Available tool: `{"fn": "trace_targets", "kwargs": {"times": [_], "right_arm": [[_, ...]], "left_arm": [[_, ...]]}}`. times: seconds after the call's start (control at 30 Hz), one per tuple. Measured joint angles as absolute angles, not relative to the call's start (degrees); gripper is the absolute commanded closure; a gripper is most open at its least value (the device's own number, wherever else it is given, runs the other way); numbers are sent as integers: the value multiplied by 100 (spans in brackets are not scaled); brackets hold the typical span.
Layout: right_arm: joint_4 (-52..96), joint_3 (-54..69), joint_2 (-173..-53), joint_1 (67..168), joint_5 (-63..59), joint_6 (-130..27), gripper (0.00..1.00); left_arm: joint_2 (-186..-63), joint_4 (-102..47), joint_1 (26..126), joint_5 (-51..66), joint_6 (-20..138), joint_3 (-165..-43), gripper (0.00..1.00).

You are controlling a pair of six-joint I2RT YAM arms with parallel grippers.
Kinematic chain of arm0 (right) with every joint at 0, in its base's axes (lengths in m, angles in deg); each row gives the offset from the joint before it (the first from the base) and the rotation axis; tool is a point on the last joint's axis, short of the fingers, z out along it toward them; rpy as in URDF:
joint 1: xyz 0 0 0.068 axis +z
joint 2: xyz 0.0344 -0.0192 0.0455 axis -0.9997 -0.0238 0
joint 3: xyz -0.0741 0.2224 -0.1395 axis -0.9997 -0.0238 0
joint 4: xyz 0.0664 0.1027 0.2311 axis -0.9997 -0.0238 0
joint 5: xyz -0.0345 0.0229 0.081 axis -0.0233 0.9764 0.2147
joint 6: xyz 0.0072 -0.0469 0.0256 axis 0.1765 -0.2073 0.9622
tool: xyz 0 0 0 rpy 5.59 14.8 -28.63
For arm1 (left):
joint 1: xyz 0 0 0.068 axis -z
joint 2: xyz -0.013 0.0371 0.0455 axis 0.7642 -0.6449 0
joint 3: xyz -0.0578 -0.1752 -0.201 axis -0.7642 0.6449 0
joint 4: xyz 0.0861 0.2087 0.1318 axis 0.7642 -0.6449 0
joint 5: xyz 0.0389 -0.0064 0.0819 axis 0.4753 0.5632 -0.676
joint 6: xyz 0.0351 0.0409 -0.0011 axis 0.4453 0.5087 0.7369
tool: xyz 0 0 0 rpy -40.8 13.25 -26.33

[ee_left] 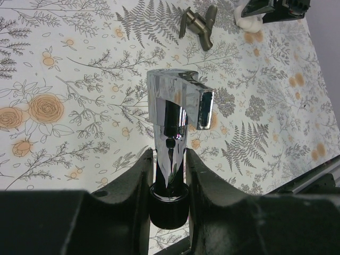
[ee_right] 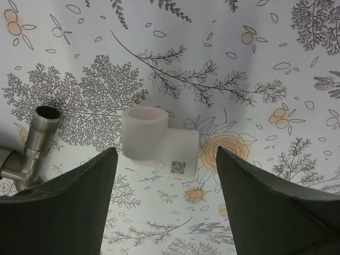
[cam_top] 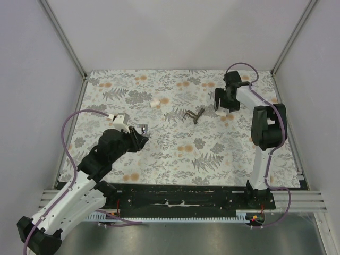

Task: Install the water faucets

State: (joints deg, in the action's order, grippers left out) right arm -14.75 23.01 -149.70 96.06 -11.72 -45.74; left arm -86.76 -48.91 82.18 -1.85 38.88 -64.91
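Water faucet (ee_left: 175,114): small shiny chrome metal tap with a short squared spout on top and a black collar at its lower end. It is held off the cloth on the left side of the table and stands upright in the left wrist view.
Left gripper (ee_left: 170,164): jaws clamped on the chrome stem below the spout, 1 finger on each side.
Reason for hold (judgement): gripping the stem keeps the tap steady and the spout unobstructed while its mate is fetched.
Step in hand (judgement): tap ready and waiting; the fitting is not yet picked up.
White plastic elbow fitting (ee_right: 159,141): lying on the cloth at the far right, 1 open socket facing up and a small printed code on its side.
Right gripper (ee_right: 166,159): jaws apart, straddling the elbow with a gap on both sides and touching nothing.
Reason for pose (judgement): lined up to close on the elbow, probably so that the tap can be fitted into it.
Dull bronze-grey metal tap (cam_top: 193,115): lying flat near the table centre, just beside the elbow, with its threaded inlet visible in the right wrist view.
Second white plastic fitting (cam_top: 155,103): lying on its own, further left.
Floral-print table cloth (cam_top: 175,154): everything loose rests on it.
Risk (judgement): the elbow is light and may skid as the jaws close.
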Motion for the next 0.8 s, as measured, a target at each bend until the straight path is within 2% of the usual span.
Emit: {"fn": "trace_targets", "kwargs": {"times": [0.23, 0.37, 0.47, 0.67, 0.8], "right_arm": [[-1442, 2390, -15138, 9608, -818, -4805, 46], [-1363, 2298, -15072, 9608, -807, -4657, 66], [-1116, 1811, -14714, 9608, -807, -4342, 72], [-1199, 264, -13671, 9909, -868, -3542, 74], [-1254, -547, -13046, 10368, -840, -3013, 58]], "left_arm": [[-8558, -4939, 8218, -165, 4060, -6491, 98], [-8534, -4937, 8218, -104, 4126, -6498, 98], [-8534, -4939, 8218, -45, 4176, -6498, 98], [-8504, -4919, 8218, -15, 4281, -6498, 98], [-8504, -4880, 8218, -15, 4357, -6498, 98]]}}
